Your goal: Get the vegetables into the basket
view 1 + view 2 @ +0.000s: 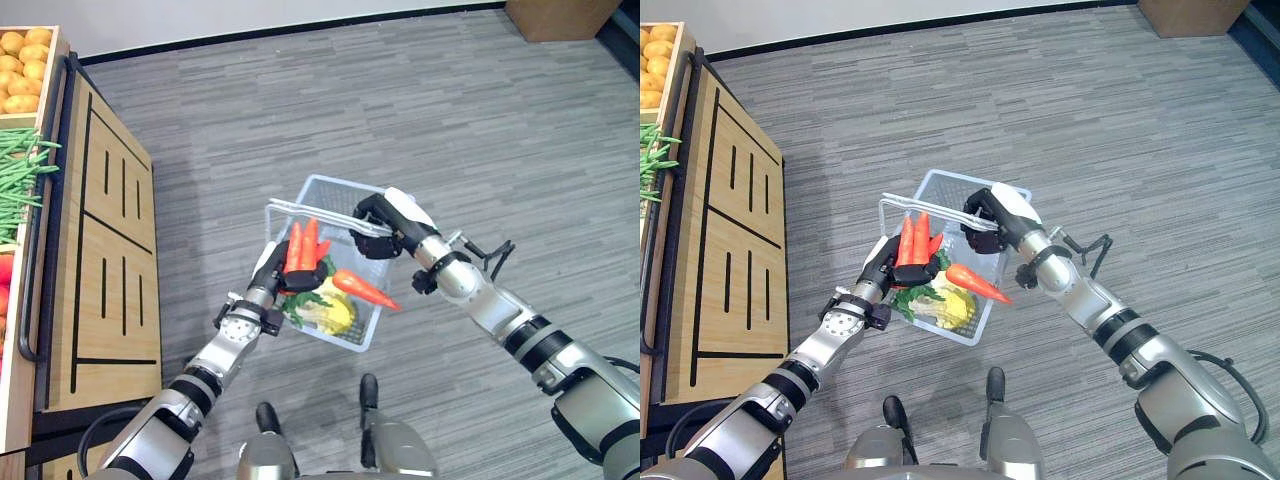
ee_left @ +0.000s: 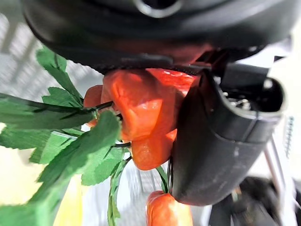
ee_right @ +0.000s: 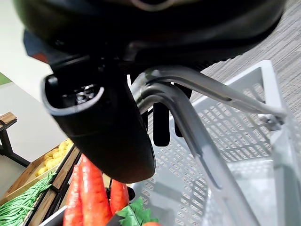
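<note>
— Three carrots (image 1: 303,245) are gripped upright by the left hand (image 1: 268,272) over the basket (image 1: 343,190) in the left eye view; what else is seen?
— Its handle (image 1: 330,213) is clasped by the right hand (image 1: 392,222); another carrot (image 1: 364,288) overhangs the rim.

— And the wrist views?
— Fingers (image 2: 211,141) are curled round carrots; handle bars are wrapped in the right one.

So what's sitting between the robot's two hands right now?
In the left eye view, between the left hand gripping the carrot bunch and the right hand on the basket handles, a loose carrot lies across the basket.
</note>
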Robot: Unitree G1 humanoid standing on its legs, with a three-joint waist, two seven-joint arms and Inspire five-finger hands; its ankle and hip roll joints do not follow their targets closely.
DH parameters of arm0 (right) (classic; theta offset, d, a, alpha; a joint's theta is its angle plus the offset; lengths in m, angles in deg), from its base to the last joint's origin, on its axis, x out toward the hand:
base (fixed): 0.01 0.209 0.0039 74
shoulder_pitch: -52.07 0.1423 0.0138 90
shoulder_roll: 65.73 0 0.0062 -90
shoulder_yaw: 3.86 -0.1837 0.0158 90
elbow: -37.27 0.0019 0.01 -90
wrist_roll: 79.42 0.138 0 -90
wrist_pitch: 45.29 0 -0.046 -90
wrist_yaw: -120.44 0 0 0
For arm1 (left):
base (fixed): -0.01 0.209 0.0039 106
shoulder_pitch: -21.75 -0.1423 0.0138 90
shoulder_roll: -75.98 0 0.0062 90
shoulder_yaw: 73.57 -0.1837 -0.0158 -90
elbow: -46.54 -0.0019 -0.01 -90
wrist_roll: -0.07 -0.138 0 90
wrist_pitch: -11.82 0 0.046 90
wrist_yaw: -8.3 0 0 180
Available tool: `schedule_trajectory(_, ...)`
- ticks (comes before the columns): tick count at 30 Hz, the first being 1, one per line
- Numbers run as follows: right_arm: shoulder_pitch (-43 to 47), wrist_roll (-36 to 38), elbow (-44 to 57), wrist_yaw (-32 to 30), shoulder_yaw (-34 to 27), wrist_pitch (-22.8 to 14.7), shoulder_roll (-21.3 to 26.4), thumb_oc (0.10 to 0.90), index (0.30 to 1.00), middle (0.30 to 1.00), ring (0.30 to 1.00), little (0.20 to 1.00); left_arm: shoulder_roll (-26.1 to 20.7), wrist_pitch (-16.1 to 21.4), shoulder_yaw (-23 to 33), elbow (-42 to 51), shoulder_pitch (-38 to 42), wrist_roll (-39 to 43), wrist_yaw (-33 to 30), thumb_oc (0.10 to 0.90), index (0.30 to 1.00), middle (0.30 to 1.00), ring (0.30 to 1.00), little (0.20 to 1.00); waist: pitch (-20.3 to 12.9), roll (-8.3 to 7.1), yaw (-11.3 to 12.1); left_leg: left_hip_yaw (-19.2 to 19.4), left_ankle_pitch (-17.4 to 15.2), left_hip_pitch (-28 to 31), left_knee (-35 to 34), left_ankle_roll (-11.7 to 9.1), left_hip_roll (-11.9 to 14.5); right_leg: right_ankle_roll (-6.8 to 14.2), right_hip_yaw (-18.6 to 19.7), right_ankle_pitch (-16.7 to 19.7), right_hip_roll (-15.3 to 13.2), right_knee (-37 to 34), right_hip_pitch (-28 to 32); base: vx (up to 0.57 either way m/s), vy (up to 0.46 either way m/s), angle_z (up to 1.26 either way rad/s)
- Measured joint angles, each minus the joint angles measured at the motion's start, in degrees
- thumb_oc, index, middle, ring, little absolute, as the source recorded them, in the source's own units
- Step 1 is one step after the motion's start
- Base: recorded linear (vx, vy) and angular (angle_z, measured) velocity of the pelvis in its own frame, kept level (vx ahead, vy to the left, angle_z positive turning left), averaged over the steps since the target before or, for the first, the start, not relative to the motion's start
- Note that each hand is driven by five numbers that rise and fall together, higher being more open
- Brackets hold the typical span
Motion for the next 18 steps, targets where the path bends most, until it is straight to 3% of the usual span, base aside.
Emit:
schedule_trajectory(6,-2.8,0.2,5.9,1.9,1.7,-0.1,-1.0,0.4,0.3,0.3,0.3,0.3,4.2,-1.5,3.6,-5.3,1.4,-0.9,-4.9,0.4,0.3,0.3,0.3,0.3,0.0,-0.04,-1.0,0.1,0.0,0.2,0.0,0.0,0.1,-0.2,0.2,0.2,0.2,0.0,0.0,-0.01,-0.001,-0.02)
schedule_trajectory(18,-2.8,1.7,7.3,2.0,2.5,0.0,-1.2,0.4,0.3,0.3,0.3,0.3,5.4,-2.7,3.2,-6.6,1.7,-3.7,-7.4,0.4,0.3,0.3,0.3,0.3,0.0,-0.06,-1.1,0.3,0.0,0.3,0.0,0.0,0.1,-0.2,0.5,0.2,0.2,0.0,0.0,0.0,0.0,0.0)
